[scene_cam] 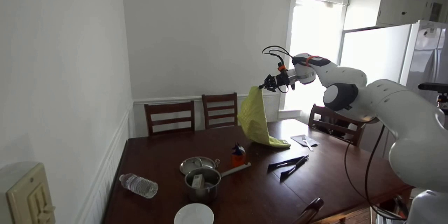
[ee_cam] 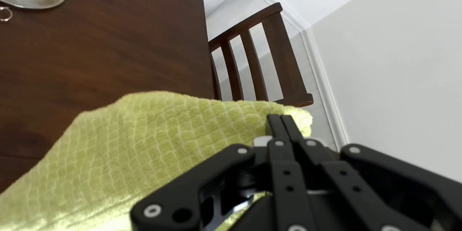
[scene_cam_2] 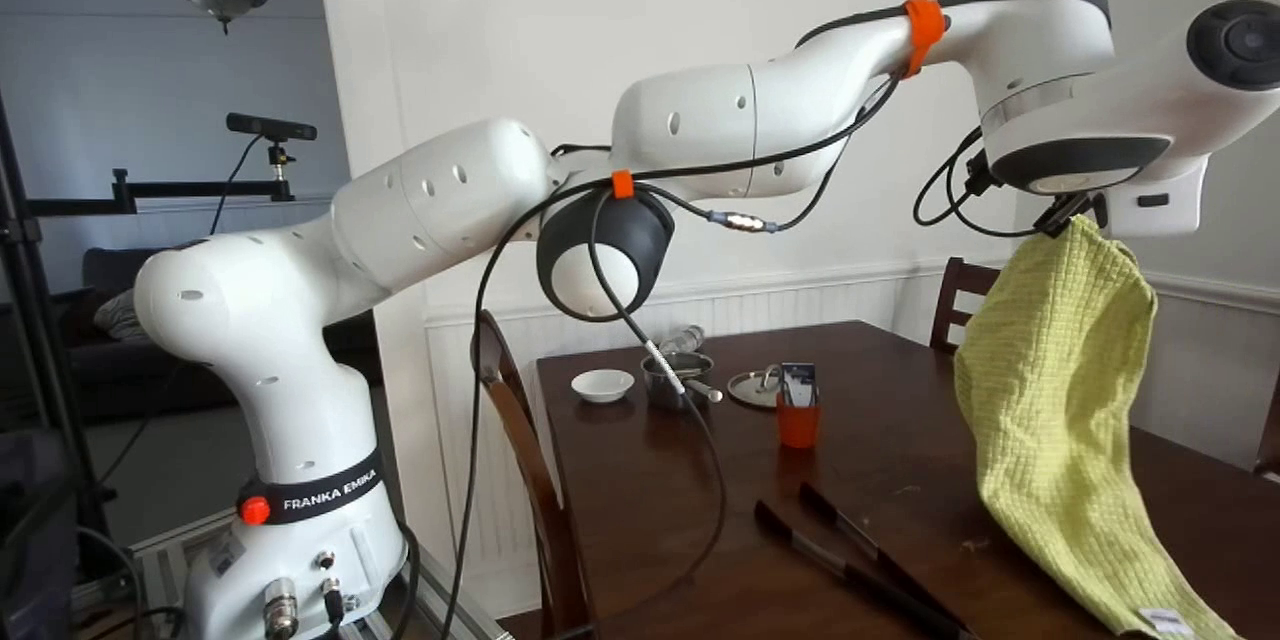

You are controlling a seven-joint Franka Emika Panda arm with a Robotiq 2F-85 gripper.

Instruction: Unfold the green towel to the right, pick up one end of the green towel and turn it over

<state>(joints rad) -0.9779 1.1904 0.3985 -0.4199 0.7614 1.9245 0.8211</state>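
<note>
The green towel (scene_cam: pixel 254 119) is yellow-green with a waffle weave. It hangs from my gripper (scene_cam: pixel 261 86) over the far part of the dark table (scene_cam: pixel 161 154). Its lower end, with a white tag, rests on the tabletop. An exterior view shows the towel (scene_cam_2: pixel 1060 400) hanging in a long bent sheet, its tag end low near the frame's bottom edge. In the wrist view the fingers (ee_cam: pixel 283 117) are shut on the towel (ee_cam: pixel 144 144) near a top corner. A small bit of cloth sticks out past the fingertips. The gripper's fingers are partly hidden in that exterior view.
Black tongs (scene_cam: pixel 288 166) lie near the towel's lower end. An orange cup (scene_cam: pixel 238 159), a pot (scene_cam: pixel 203 193), a lid (scene_cam: pixel 187 166), a white dish (scene_cam: pixel 194 214) and a bottle (scene_cam: pixel 139 184) stand or lie nearby. A grey cloth (scene_cam: pixel 297 140) lies beyond the tongs. Chairs surround the table.
</note>
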